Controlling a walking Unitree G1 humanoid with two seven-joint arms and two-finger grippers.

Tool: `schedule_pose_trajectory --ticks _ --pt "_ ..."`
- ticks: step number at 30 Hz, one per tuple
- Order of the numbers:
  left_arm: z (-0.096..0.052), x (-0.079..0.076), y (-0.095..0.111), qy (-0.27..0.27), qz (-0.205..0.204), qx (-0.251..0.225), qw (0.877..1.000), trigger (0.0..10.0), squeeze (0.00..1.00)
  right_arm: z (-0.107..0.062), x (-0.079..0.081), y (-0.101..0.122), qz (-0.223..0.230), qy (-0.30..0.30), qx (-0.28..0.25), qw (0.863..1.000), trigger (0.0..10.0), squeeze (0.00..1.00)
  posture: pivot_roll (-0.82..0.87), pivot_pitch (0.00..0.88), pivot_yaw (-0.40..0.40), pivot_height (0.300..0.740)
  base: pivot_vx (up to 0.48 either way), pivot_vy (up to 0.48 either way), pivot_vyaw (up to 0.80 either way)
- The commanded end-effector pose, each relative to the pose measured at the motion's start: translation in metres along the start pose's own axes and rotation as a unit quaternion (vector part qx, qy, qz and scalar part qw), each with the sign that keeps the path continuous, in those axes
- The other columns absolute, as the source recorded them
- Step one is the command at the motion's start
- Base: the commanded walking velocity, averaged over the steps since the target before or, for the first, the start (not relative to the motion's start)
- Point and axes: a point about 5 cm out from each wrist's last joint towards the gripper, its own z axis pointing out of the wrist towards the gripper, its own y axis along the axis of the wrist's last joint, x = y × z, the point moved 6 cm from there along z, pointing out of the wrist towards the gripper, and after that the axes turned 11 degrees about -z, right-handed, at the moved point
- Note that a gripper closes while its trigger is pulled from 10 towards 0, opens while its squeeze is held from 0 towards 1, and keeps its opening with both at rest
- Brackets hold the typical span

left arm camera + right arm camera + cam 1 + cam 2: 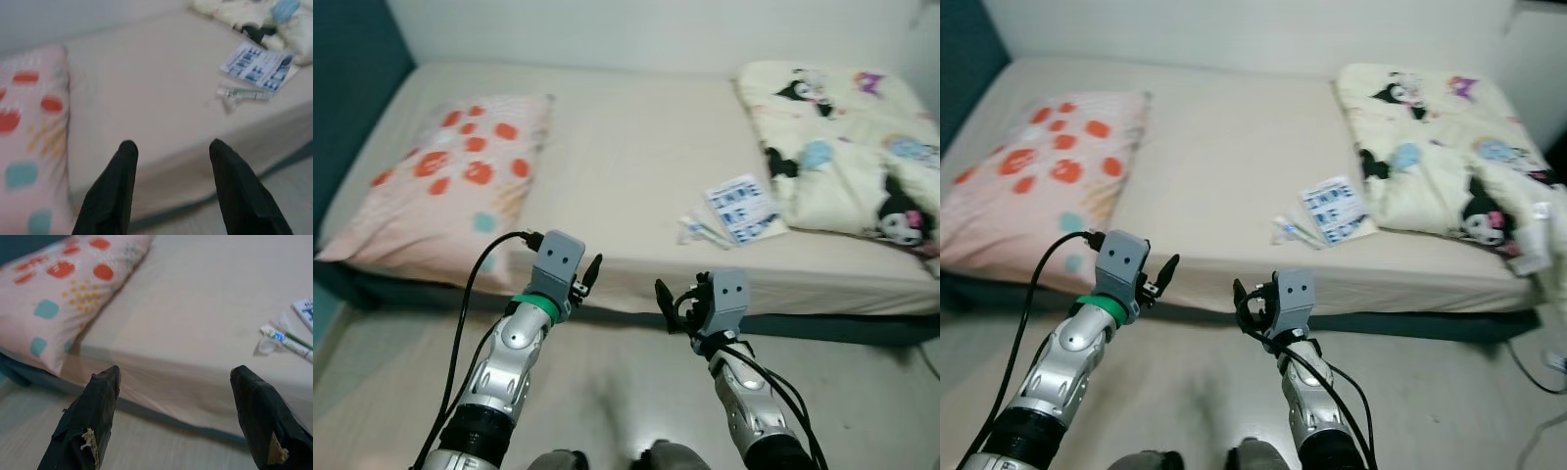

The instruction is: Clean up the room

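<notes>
A blue-and-white printed packet (pixel 741 208) lies on the beige bed (pixel 626 137), close to its front edge. Beside the packet rests a thin clear wrapper with green-and-white sticks (pixel 697 231). A pink pillow with red dots (pixel 450 176) covers the bed's left part. A cream blanket with cartoon figures (pixel 842 147) is bunched at the right. My left gripper (pixel 173 147) is open and empty, raised in front of the mattress edge. My right gripper (pixel 175 374) is also open and empty, low before the bed, left of the wrapper (pixel 288 340).
Pale wooden floor (pixel 626 382) runs between me and the bed. A dark teal wall (pixel 347 78) stands at the left. A cable (pixel 1538 377) lies on the floor at the far right. A white item (pixel 1533 240) sits at the blanket's right end.
</notes>
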Motion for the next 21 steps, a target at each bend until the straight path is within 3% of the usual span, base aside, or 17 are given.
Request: schedule_pose_trajectory --ticks 1,21 --pt "-0.0006 -0.0009 -0.0025 -0.004 0.003 0.006 1.000 10.0 0.00 -0.0010 -0.0006 -0.0020 0.003 -0.004 0.003 1.000 10.0 0.00 0.00 0.000 0.032 0.740 0.000 0.428 0.00" --pt "-0.0005 -0.0019 -0.0036 -0.005 0.002 0.007 1.000 10.0 0.00 -0.0007 -0.0010 -0.0018 0.003 -0.003 0.003 1.000 10.0 0.00 0.00 0.000 0.033 0.740 0.000 0.429 0.00"
